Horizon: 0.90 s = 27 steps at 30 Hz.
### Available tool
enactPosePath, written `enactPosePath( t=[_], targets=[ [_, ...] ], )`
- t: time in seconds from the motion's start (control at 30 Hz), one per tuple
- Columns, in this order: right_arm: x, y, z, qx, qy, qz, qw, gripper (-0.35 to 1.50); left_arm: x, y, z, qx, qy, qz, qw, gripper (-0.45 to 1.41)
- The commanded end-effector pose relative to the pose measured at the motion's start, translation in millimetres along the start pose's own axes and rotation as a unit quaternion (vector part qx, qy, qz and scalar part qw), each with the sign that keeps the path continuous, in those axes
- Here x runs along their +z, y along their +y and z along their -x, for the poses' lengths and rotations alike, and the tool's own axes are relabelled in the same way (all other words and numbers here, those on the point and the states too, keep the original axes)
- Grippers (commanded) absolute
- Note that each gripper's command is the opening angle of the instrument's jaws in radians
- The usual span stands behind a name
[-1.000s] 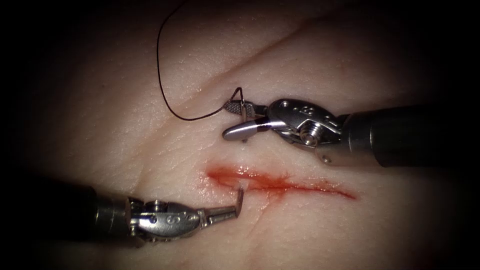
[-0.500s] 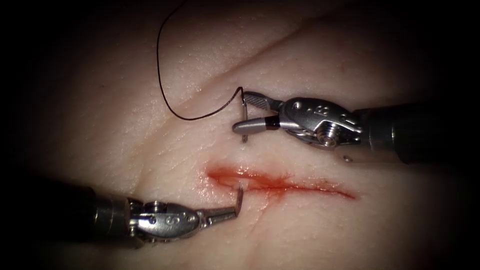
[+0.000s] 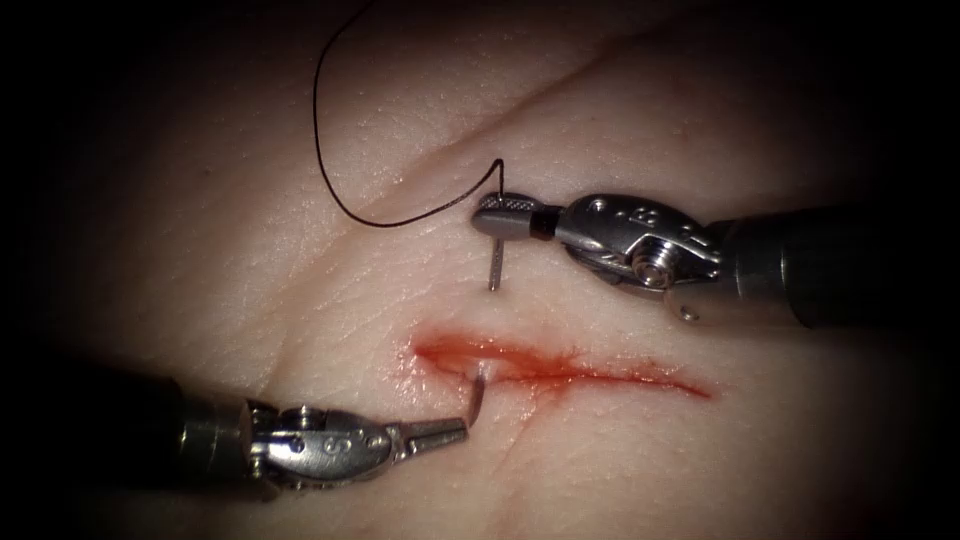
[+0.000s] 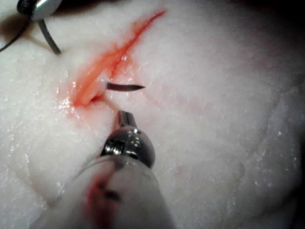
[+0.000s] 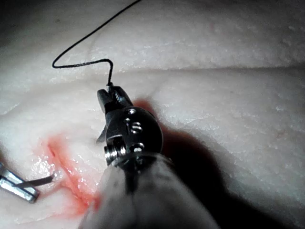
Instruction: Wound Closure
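The right arm's steel needle driver (image 3: pixel 497 217) has its jaws closed on the tail end of the curved steel needle (image 3: pixel 494 268), where the thin dark thread (image 3: pixel 330 180) joins it. Below these jaws, a short straight-looking length of the needle runs down to the pale tissue (image 3: pixel 250 250) and enters it — the entry site lies on the far side of the red, fluid-stained cut (image 3: pixel 560 365), between the jaws and the wound. The thread rises from the jaws, dips across the tissue, then loops upward, away from the tool.

The needle's pointed end (image 3: pixel 478 392) emerges at the near lip of the cut, toward its left end. The left arm's steel needle driver (image 3: pixel 462 427) has its jaws closed near the free end of this exposed tip; in the left wrist view, the tip (image 4: pixel 126 88) projects just beyond the jaws — whether they actually grip it cannot be told. Red fluid (image 4: pixel 90 78) lines the cut beside it.
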Motion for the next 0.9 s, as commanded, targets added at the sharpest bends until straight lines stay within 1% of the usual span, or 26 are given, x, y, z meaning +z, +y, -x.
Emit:
enactPosePath(
  t=[0.03, 0.17, 0.27, 0.3, 0.53, 0.8, 0.83, 0.9],
  targets=[
    [0.7, -0.5, 0.5, 0.012, -0.001, -0.016, 1.000, -0.35, 0.8, 0.4, 0.4, -0.001, -0.001, 0.000, 1.000, -0.13],
    [0.9, -1.4, 1.2, 0.050, -0.014, -0.059, 0.997, -0.35, 1.0, 0.4, 0.3, -0.001, 0.000, 0.001, 1.000, -0.13],
    [1.0, -2.5, 1.8, 0.080, -0.028, -0.082, 0.993, -0.35, 1.0, 0.3, 0.3, -0.001, 0.000, 0.001, 1.000, -0.13],
    [1.0, -3.2, 2.2, 0.105, -0.032, -0.094, 0.989, -0.35, 1.0, 0.1, 0.4, -0.001, 0.000, 0.001, 1.000, -0.13],
    [0.7, -5.0, 3.4, 0.176, -0.058, -0.114, 0.976, -0.35, 0.9, 0.1, 0.4, -0.001, 0.000, 0.002, 1.000, -0.13],
    [0.4, -5.2, 4.0, 0.180, -0.064, -0.130, 0.973, -0.35, 0.9, 0.2, 0.4, 0.005, 0.001, 0.004, 1.000, -0.13],
    [0.4, -5.0, 3.8, 0.181, -0.058, -0.131, 0.973, -0.21, 0.9, 0.2, 0.4, 0.011, 0.002, 0.005, 1.000, -0.13],
    [0.4, -4.3, 3.4, 0.162, -0.036, -0.133, 0.977, 0.61, 0.9, 0.2, 0.4, 0.029, 0.003, 0.009, 1.000, -0.11]
  ],
)
